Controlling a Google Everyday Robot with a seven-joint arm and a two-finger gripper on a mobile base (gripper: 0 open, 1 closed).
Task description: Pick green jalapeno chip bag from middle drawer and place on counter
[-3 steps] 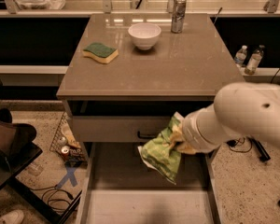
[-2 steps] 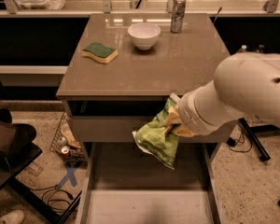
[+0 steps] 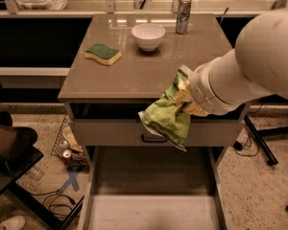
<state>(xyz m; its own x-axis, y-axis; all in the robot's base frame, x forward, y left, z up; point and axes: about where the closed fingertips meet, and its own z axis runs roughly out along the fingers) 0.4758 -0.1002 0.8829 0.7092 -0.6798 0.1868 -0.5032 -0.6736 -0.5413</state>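
My gripper is shut on the top of the green jalapeno chip bag. The crumpled bag hangs in the air in front of the counter's front edge, over the upper drawer front with the black handle. My white arm comes in from the right. The middle drawer is pulled out below, its grey-beige floor bare. The counter is the glossy tan top just behind and above the bag.
On the counter stand a white bowl, a green-topped yellow sponge at the left and a silver can at the back. A wire basket with cans sits on the floor at the left. A black chair base is at the right.
My gripper has lifted the chip bag from low over the open drawer up to the level of the counter's front edge.
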